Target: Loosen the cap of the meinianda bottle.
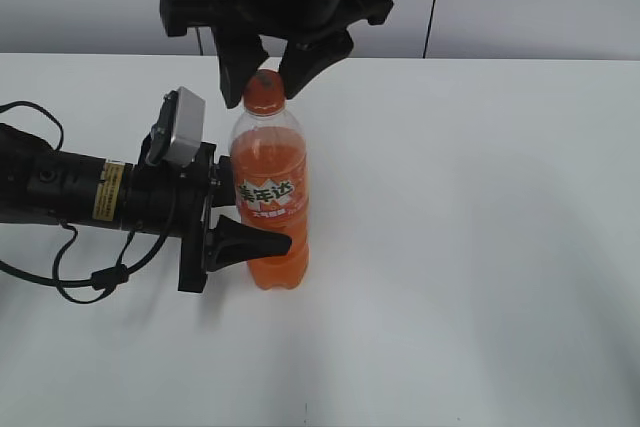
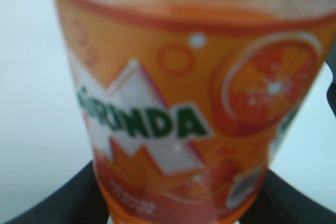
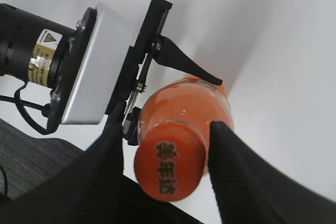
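The meinianda bottle (image 1: 270,197) stands upright on the white table, full of orange drink, with its orange label facing me. Its orange cap (image 1: 265,90) is on the neck. My left gripper (image 1: 274,234) comes in from the left and is shut on the bottle's lower body. The label fills the left wrist view (image 2: 184,103), with the dark fingers (image 2: 178,211) at both lower corners. My right gripper (image 1: 266,75) hangs from above with its fingers straddling the cap. In the right wrist view the cap (image 3: 169,163) sits between the open fingers (image 3: 167,153); the right finger touches it and a thin gap shows on the left.
The white table (image 1: 480,247) stretches to the right and front of the bottle. The left arm with its grey wrist camera (image 1: 183,127) lies along the table's left side. A black cable (image 1: 60,277) loops beneath it. A wall stands behind the table.
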`<state>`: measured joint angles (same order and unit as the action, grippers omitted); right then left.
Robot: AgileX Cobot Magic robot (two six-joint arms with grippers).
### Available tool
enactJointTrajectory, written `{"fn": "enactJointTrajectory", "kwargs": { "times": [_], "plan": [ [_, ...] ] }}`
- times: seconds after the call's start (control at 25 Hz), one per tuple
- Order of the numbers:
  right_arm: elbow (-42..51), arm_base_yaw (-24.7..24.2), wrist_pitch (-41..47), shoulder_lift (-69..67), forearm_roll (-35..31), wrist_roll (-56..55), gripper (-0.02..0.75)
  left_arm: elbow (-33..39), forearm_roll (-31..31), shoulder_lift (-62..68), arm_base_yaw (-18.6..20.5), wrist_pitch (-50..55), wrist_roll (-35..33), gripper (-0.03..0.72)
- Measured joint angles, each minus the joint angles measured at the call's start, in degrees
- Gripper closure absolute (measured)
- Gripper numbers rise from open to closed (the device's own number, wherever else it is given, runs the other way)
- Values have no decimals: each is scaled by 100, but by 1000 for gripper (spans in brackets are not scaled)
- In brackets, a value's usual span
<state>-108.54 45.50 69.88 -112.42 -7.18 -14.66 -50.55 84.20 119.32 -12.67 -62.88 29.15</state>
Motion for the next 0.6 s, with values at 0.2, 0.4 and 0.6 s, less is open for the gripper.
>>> {"fn": "enactJointTrajectory", "kwargs": {
  "times": [0.2, 0.4, 0.6],
  "plan": [
    [0, 0, 0, 0, 24, 0, 416, 0, 4, 0, 0, -2, 0, 279],
    [0, 0, 6, 0, 31, 33, 421, 0, 4, 0, 0, -2, 0, 279],
    [0, 0, 12, 0, 31, 251, 431, 0, 4, 0, 0, -2, 0, 279]
  ]
}}
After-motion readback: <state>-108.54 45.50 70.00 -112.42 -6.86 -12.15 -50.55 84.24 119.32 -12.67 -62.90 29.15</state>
